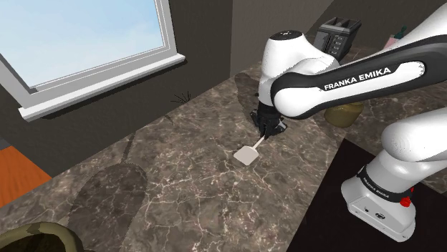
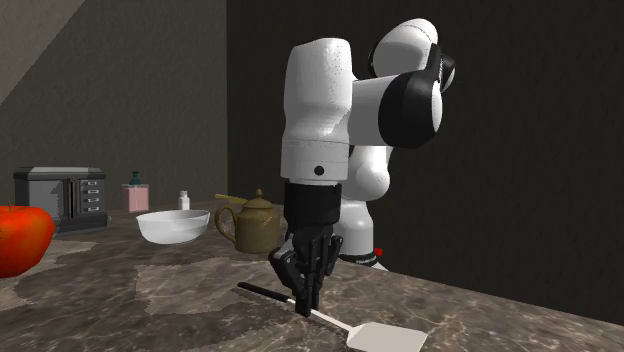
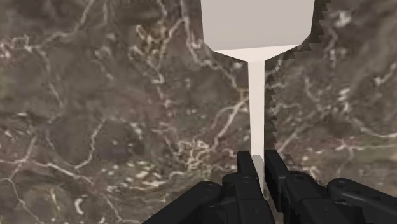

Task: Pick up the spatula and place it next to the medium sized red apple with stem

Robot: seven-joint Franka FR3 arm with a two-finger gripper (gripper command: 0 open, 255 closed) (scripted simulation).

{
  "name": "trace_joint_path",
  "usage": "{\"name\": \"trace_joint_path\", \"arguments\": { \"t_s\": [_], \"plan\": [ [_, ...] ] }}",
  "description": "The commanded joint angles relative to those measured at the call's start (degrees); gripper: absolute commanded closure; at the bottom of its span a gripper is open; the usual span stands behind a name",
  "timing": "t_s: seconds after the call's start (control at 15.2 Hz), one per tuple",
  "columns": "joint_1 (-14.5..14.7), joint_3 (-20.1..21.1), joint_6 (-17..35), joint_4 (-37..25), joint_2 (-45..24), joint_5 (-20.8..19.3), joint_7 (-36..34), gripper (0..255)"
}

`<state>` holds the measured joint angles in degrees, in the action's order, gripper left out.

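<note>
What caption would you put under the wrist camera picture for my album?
Black gripper clasps the white spatula by its thin shaft, over a dark veined countertop.

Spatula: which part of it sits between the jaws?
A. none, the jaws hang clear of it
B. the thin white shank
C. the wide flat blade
B: in the wrist view the jaws clasp the thin white shank of the spatula, with its wide blade well ahead of them.
</note>
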<state>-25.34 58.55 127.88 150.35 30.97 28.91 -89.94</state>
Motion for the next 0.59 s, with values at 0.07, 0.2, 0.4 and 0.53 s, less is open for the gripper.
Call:
{"name": "trace_joint_path", "arguments": {
  "t_s": [0.07, 0.2, 0.4, 0.53],
  "plan": [
    [0.0, 0.0, 0.0, 0.0, 0.0, 0.0, 0.0, 255],
    [0.0, 0.0, 0.0, 0.0, 0.0, 0.0, 0.0, 255],
    [0.4, -0.7, -1.0, -0.3, 0.6, 0.0, 0.1, 255],
    [1.0, -2.0, -3.0, -1.1, 1.8, -0.2, 0.3, 255]
  ]
}}
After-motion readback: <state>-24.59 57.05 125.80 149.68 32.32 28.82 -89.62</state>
